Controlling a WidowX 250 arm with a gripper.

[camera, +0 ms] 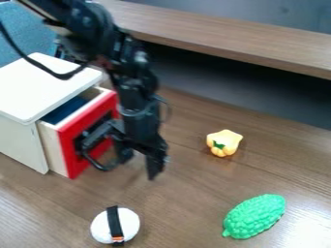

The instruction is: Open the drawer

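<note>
While the drawer (69,157) stands partly open at left, the fingers (155,166) hang beside its handle (99,166). They are spread apart.

Can't follow the black arm (132,92) past the top edge, nor tell if its blurred lower end touches the handle (96,163). Can't see all of the drawer (67,152) behind the arm and under the cabinet's top. Lose the cabinet (38,87) and cable (31,60) at the left edge. Can't make out the tiny marking on the white toy's black band (113,223).
</note>
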